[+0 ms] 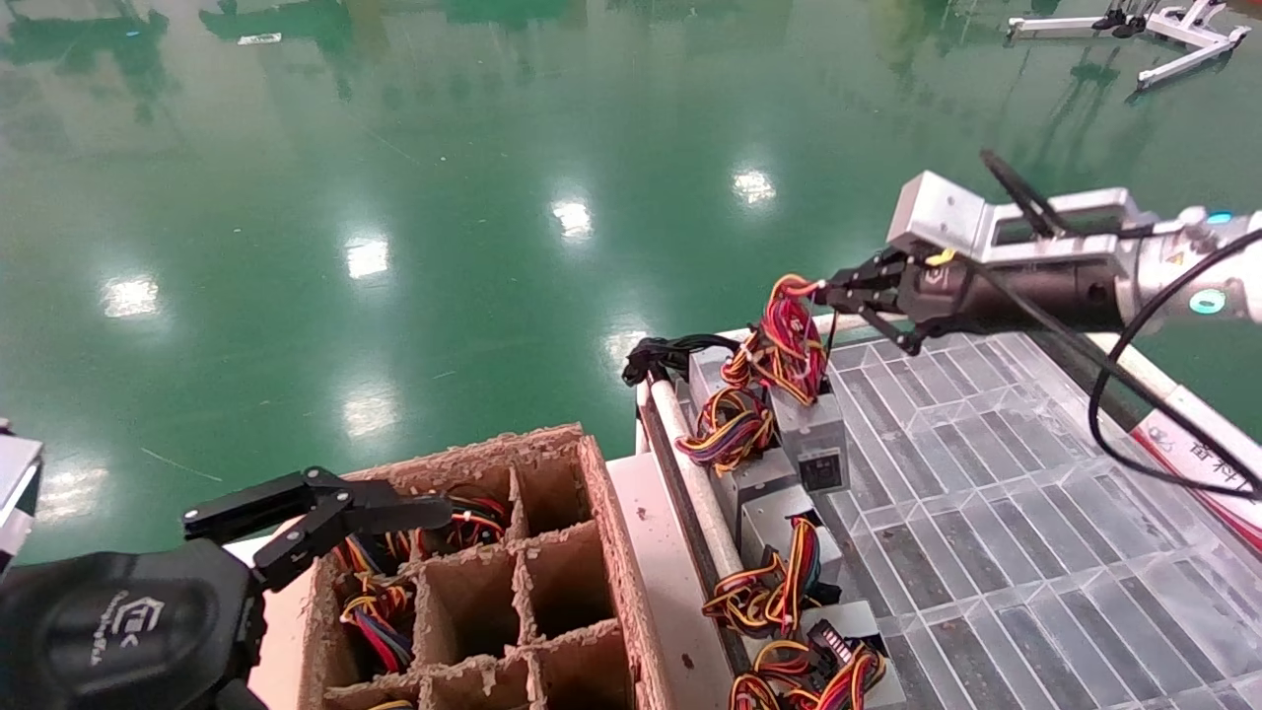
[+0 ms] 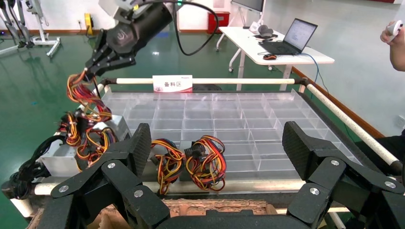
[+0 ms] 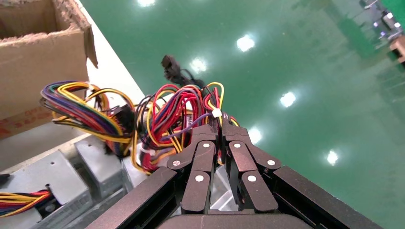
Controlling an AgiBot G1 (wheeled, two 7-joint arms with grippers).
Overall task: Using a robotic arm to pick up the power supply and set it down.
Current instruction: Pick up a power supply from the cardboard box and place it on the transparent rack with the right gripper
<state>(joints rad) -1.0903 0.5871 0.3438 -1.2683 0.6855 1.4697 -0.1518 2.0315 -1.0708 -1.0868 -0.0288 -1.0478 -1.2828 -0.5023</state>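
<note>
My right gripper is shut on the red wire bundle of the power supply, a silver-grey box standing tilted at the clear tray's left edge. The wires hang in a loose, looped bunch between the box and the fingers. In the right wrist view the gripper pinches the red and yellow wires just below a white tie. The left wrist view shows the same hold from afar, the right gripper above the box. My left gripper hangs open over the cardboard box, its pads wide apart around nothing.
A cardboard divider box with wires in some cells sits at lower left. Other grey boxes with yellow-orange wire bundles line the clear compartment tray beside a white rail. Beyond the tray stand a labelled sign and a laptop table.
</note>
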